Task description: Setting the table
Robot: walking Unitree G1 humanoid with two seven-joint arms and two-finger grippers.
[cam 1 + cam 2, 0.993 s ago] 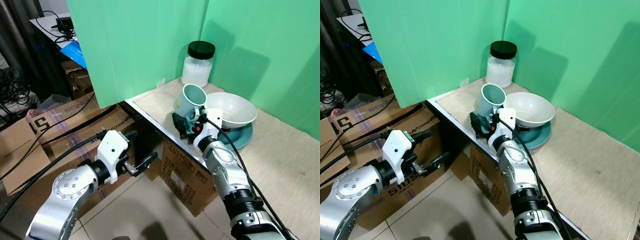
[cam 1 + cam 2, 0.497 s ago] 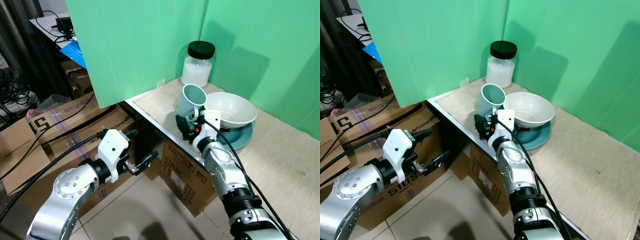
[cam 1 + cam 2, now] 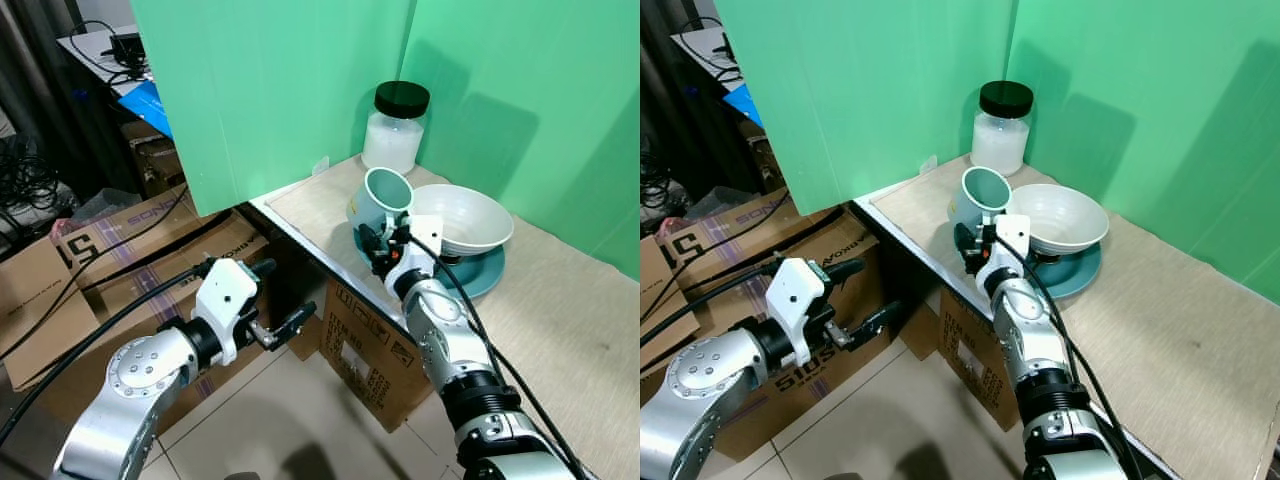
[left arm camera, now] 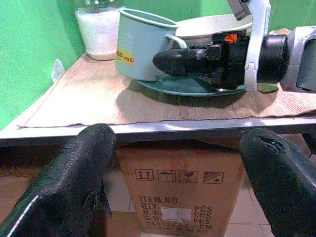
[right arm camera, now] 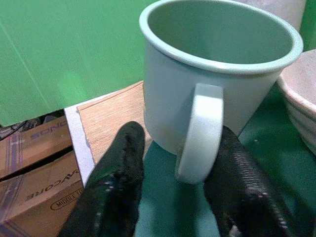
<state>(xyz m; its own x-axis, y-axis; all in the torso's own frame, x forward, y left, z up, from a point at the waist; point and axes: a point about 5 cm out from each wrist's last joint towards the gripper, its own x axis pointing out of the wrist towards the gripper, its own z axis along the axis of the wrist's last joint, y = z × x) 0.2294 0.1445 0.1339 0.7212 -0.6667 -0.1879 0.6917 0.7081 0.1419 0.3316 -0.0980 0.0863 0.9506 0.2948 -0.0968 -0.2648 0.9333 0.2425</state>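
Green backdrop panels (image 3: 270, 90), tan-topped table (image 3: 580, 330), cardboard boxes (image 3: 110, 250) on pale tiled floor (image 3: 300, 420)

1. The mug (image 5: 217, 74) looks like smooth, matt pale-green enamel or ceramic.
2. The bowl (image 3: 462, 222) is speckled off-white ceramic.
3. The plate (image 5: 168, 207) is glossy teal.
4. The table (image 4: 98, 101) has a wood-grain top.
5. The box (image 4: 180, 182) is brown cardboard.

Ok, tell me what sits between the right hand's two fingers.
The mug's handle, seen in the right wrist view: the right hand is open, one finger on each side of it.
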